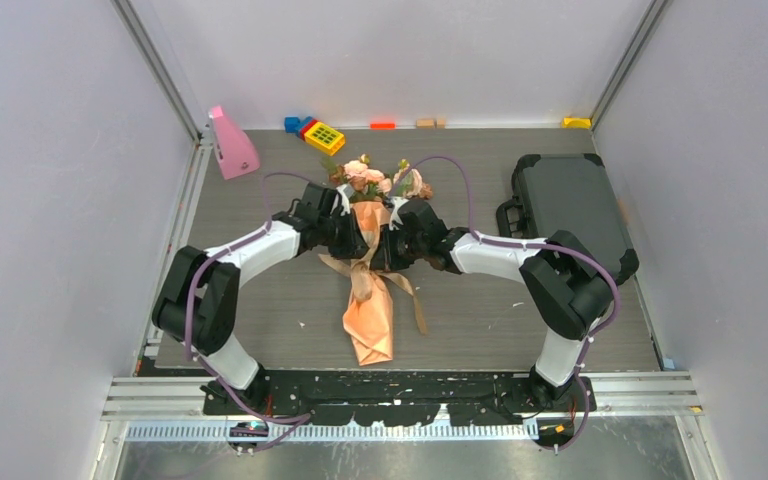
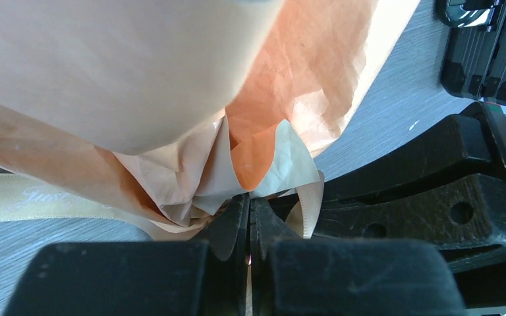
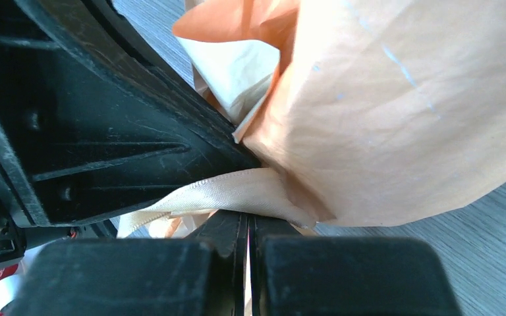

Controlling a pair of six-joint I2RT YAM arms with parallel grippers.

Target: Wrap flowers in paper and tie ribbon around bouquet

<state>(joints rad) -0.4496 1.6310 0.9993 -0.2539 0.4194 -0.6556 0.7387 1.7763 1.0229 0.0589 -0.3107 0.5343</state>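
The bouquet lies mid-table, its flowers [image 1: 372, 178] at the far end and its peach-orange paper [image 1: 370, 325] tapering toward me. Tan ribbon [image 1: 362, 280] crosses the cone's neck, with a loose end trailing right. My left gripper [image 1: 363, 243] and right gripper [image 1: 390, 247] meet at that neck from either side. In the left wrist view the left gripper [image 2: 249, 199] is shut under crumpled paper [image 2: 303, 59], with a pale sliver in its slit and ribbon [image 2: 313, 201] beside it. The right gripper [image 3: 247, 216] is shut where the ribbon [image 3: 224, 191] runs across its tips, against the paper [image 3: 402, 99].
A black case [image 1: 570, 205] lies at the right, close to the right arm's elbow. A pink cone-shaped object [image 1: 230, 145] stands at the back left. A yellow toy [image 1: 322, 135] and small coloured blocks line the back edge. Grey walls close in both sides.
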